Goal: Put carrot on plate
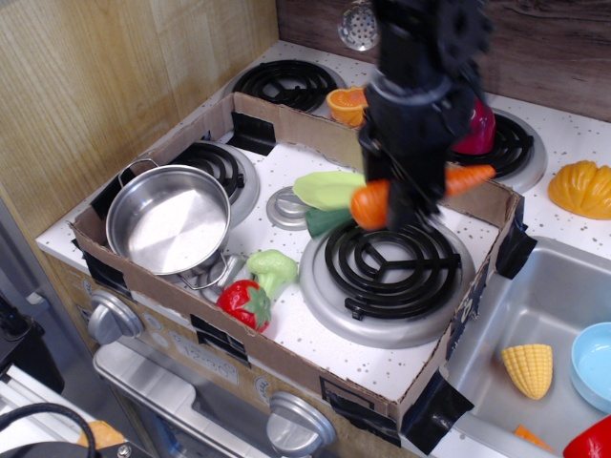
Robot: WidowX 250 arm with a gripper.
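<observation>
My gripper [412,196] is shut on the carrot [374,203] and holds it in the air above the stove, just right of the plate. The carrot is glossy orange; its dark green stem end [327,221] points left and down, and its tapered tip [470,176] sticks out to the right of the black gripper. The pale lime-green plate [327,189] lies flat inside the cardboard box, partly hidden behind the carrot's stem end and the gripper.
A steel pot [169,219] stands at the box's left. A lumpy green toy vegetable [272,268] and a red strawberry [244,303] lie in front. A black burner [389,267] is below the carrot. The cardboard wall [482,200] runs behind. The sink [535,324] is at the right.
</observation>
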